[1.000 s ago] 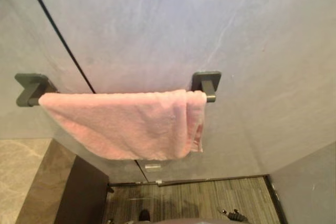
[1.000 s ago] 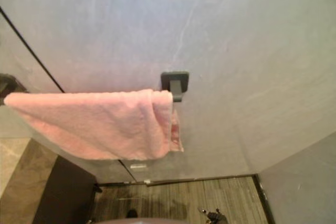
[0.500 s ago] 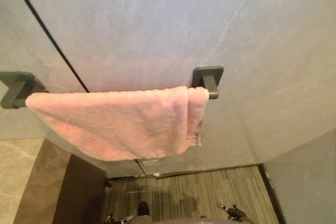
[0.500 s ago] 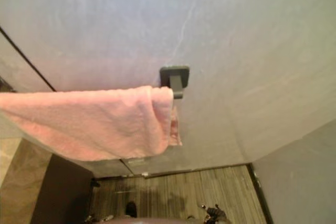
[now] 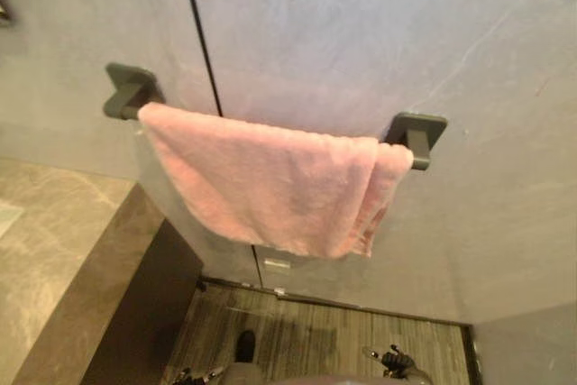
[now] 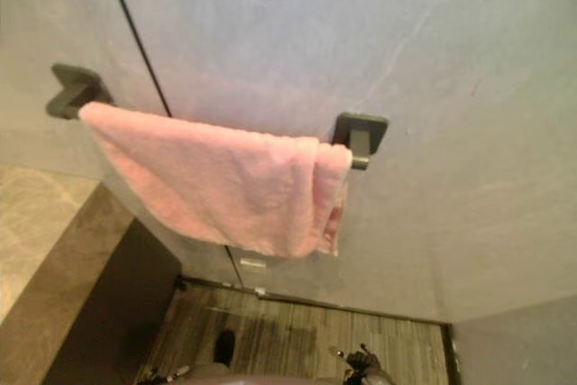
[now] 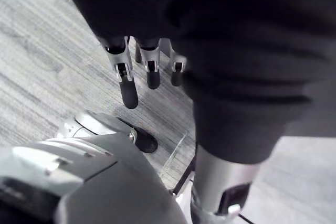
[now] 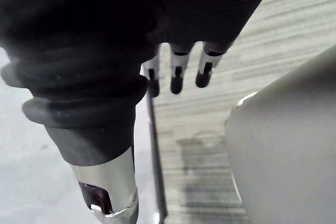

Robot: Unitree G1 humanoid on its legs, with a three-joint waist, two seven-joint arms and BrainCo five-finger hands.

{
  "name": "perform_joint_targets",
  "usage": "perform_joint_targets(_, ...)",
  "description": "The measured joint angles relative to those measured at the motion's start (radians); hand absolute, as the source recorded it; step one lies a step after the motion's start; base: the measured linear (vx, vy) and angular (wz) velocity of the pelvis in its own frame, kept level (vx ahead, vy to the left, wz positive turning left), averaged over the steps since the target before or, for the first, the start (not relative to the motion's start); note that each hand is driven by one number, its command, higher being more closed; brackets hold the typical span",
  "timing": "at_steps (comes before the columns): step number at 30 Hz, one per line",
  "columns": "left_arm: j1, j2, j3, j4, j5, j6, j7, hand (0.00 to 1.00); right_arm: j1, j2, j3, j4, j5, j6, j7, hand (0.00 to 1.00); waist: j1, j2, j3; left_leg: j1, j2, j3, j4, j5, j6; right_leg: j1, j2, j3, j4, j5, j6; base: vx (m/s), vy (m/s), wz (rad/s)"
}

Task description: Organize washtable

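My L hand (image 7: 126, 80) hangs low by my side, fingers straight & slack, tips toward the floor (image 7: 47, 51), holding nothing. R hand (image 8: 177, 76) same pose: fingers relaxed, slightly apart, nothing in them. Pink towel (image 5: 270, 187) is draped over the dark towel bar (image 5: 417, 138) on the wall, spread along nearly the whole bar, w/ the stone surface (image 5: 54, 241) below-left.

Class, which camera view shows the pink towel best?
The left eye view: the pink towel hangs near mid-picture, whole, between both dark brackets. The right eye view shows the same, nearer its left side. The wrist views look past the left hand and right hand at floor.
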Motion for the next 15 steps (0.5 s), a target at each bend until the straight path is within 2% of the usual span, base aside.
perform_joint_targets(1,0.004,-0.005,0.008,-0.003,-0.010,-0.003,0.000,0.00,0.001,-0.001,0.003,-0.003,0.003,-0.001,0.000,0.00,0.001,0.011,0.007,0.000,0.003,-0.007,0.000,0.002,-0.002,0.006,0.003,-0.007,0.005,-0.004,-0.002,-0.03,-0.079,0.31)
perform_joint_targets(4,0.007,-0.019,0.034,-0.025,-0.051,-0.003,-0.001,0.00,0.011,-0.006,0.039,-0.039,0.005,-0.006,-0.001,0.00,0.012,0.004,0.020,-0.010,0.006,-0.020,0.007,0.017,0.005,0.008,0.006,-0.053,0.040,-0.031,-0.009,-0.05,-0.071,0.41)
perform_joint_targets(5,0.006,-0.021,0.044,-0.033,-0.052,-0.002,-0.005,0.00,0.012,-0.003,0.036,-0.043,0.003,-0.007,-0.002,0.00,0.013,-0.005,0.024,-0.026,0.009,0.027,0.009,0.011,0.043,0.009,0.000,-0.083,0.052,-0.035,-0.012,-0.07,-0.016,0.79)
perform_joint_targets(6,0.005,-0.022,0.078,-0.039,-0.057,-0.002,-0.013,0.00,0.002,0.010,0.032,-0.051,0.000,-0.008,-0.003,0.00,0.005,-0.021,0.034,-0.066,0.017,0.158,0.080,-0.037,0.113,0.008,-0.028,-0.134,0.050,-0.036,-0.012,-0.04,0.011,0.93)
perform_joint_targets(7,0.003,-0.023,0.091,-0.042,-0.064,-0.002,-0.015,0.00,0.003,0.016,0.028,-0.050,-0.003,-0.008,-0.003,0.00,0.000,-0.038,0.044,-0.097,0.018,0.206,0.141,-0.062,0.146,0.011,-0.046,-0.151,0.051,-0.035,-0.012,0.02,0.076,1.05)
perform_joint_targets(8,-0.003,-0.031,0.116,-0.045,-0.076,-0.003,-0.017,0.00,-0.003,0.020,0.014,-0.046,-0.004,-0.007,-0.001,0.00,-0.007,-0.041,0.059,-0.159,0.020,0.285,0.318,-0.083,0.173,0.020,-0.069,-0.187,0.064,-0.037,-0.011,0.04,0.088,0.85)
perform_joint_targets(9,0.010,-0.041,0.127,-0.050,-0.079,-0.002,-0.017,0.00,-0.007,0.012,0.008,-0.053,-0.004,-0.007,0.000,0.00,-0.010,-0.016,0.067,-0.184,0.028,0.368,0.418,-0.107,0.179,0.029,-0.063,-0.200,0.091,-0.042,-0.006,0.02,0.106,1.15)
perform_joint_targets(10,0.010,-0.045,0.124,-0.064,-0.073,-0.001,-0.020,0.00,-0.015,-0.002,-0.009,-0.062,-0.004,-0.008,0.000,0.00,-0.019,0.006,0.078,-0.195,0.028,0.379,0.422,-0.098,0.168,0.018,-0.054,-0.175,0.131,-0.051,-0.030,-0.02,0.072,1.18)
perform_joint_targets(11,0.008,-0.049,0.115,-0.069,-0.072,-0.004,-0.020,0.00,-0.016,-0.011,-0.012,-0.064,-0.003,-0.007,0.002,0.00,-0.021,0.032,0.083,-0.195,0.020,0.355,0.362,-0.079,0.141,0.011,-0.013,-0.141,0.094,-0.061,-0.064,-0.07,0.068,1.61)
perform_joint_targets(12,-0.016,-0.040,0.118,-0.078,-0.066,-0.012,-0.022,0.00,-0.015,0.005,-0.016,-0.057,-0.003,-0.008,0.001,0.00,-0.042,-0.001,0.079,-0.180,-0.014,0.341,0.275,-0.070,0.139,0.010,0.005,-0.127,-0.010,-0.019,-0.082,-0.04,0.030,1.37)
perform_joint_targets(13,-0.032,-0.027,0.133,-0.071,-0.059,-0.006,-0.024,0.00,-0.017,0.011,-0.023,-0.048,-0.002,-0.014,0.001,0.00,-0.036,-0.008,0.082,-0.199,0.001,0.408,0.369,-0.135,0.170,0.016,-0.008,-0.163,-0.023,-0.007,-0.047,-0.01,0.019,1.15)
perform_joint_targets(14,-0.021,-0.031,0.154,-0.059,-0.042,0.008,-0.020,0.00,-0.015,0.027,-0.044,-0.039,0.005,-0.013,0.000,0.00,-0.024,-0.026,0.083,-0.171,0.045,0.522,0.581,-0.255,0.143,0.028,-0.044,-0.194,-0.013,0.001,-0.041,0.08,0.027,0.59)
perform_joint_targets(15,-0.005,-0.041,0.152,-0.052,-0.016,0.017,-0.020,0.00,-0.011,0.027,-0.056,-0.043,0.014,-0.015,0.000,0.00,-0.031,-0.022,0.083,-0.112,0.051,0.570,0.595,-0.302,0.111,0.055,-0.055,-0.215,-0.020,0.007,-0.030,0.07,0.056,0.52)
